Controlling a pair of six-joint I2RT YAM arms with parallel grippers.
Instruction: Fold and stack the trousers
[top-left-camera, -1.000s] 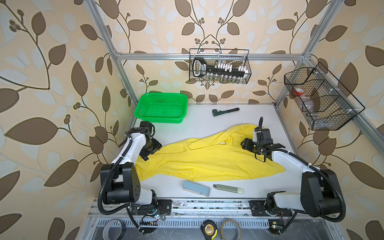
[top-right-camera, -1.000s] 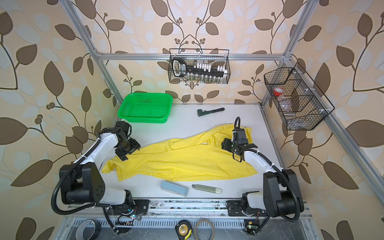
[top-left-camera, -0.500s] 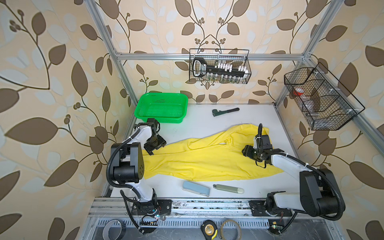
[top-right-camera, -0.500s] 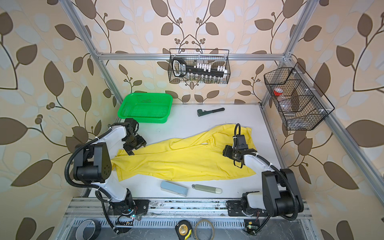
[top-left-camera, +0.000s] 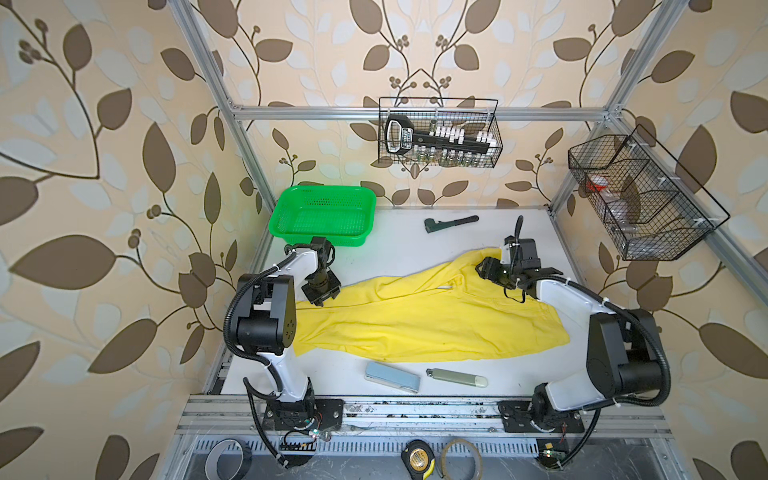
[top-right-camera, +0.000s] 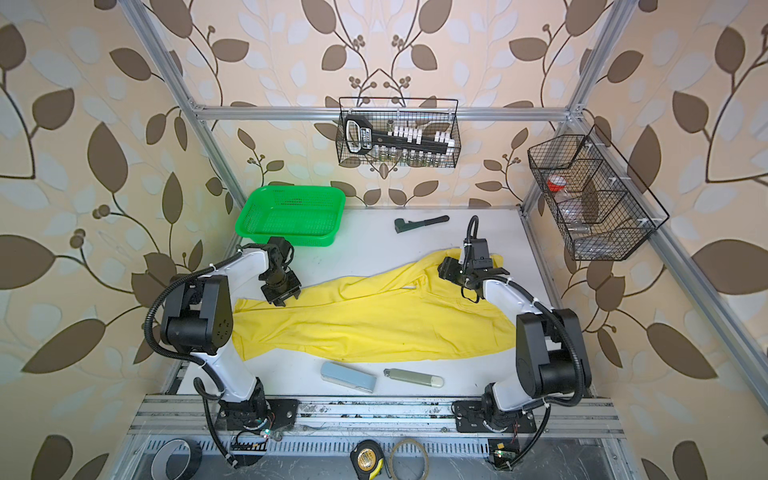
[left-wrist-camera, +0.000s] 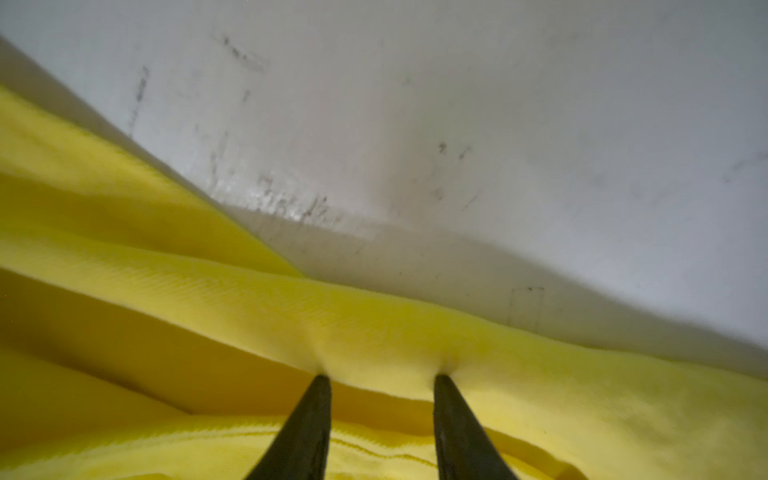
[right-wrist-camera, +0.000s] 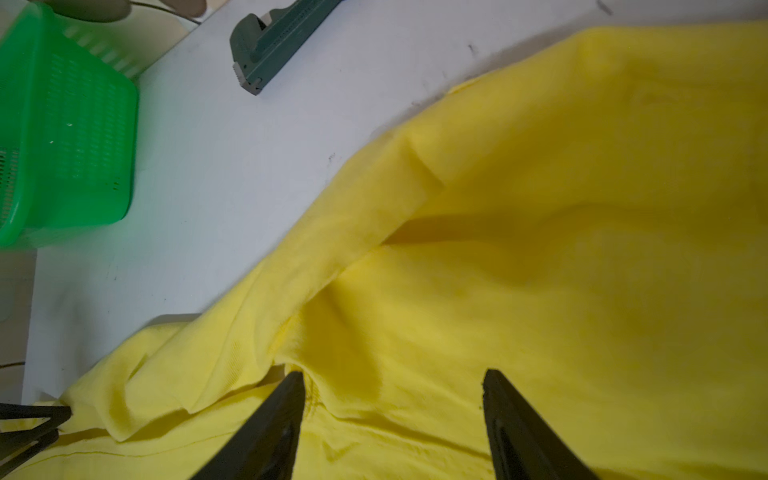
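The bright yellow trousers (top-left-camera: 415, 320) (top-right-camera: 374, 324) lie spread across the white table, their legs running left and the wider part to the right. My left gripper (top-left-camera: 322, 296) (top-right-camera: 282, 297) is down on their far edge near the left end. In the left wrist view its jaws stand a little apart, and the left gripper (left-wrist-camera: 382, 378) digs both tips into a raised ridge of the trousers (left-wrist-camera: 166, 291). My right gripper (top-left-camera: 484, 270) (top-right-camera: 445, 270) is over the upper right part. In its wrist view the right gripper (right-wrist-camera: 392, 378) is partly open, its tips above the trousers (right-wrist-camera: 582, 208).
A green mesh basket (top-left-camera: 324, 212) (right-wrist-camera: 62, 124) stands at the back left, just behind the left wrist. A dark wrench (top-left-camera: 451, 222) (right-wrist-camera: 274, 45) lies at the back. A grey-blue case (top-left-camera: 392, 376) and a pale tube (top-left-camera: 457, 378) lie near the front edge. Wire racks (top-left-camera: 438, 133) (top-left-camera: 636, 195) hang on the walls.
My left gripper has moved right from the cloth's left end onto its far edge, and its jaws have narrowed. My right gripper has shifted slightly back, still open.
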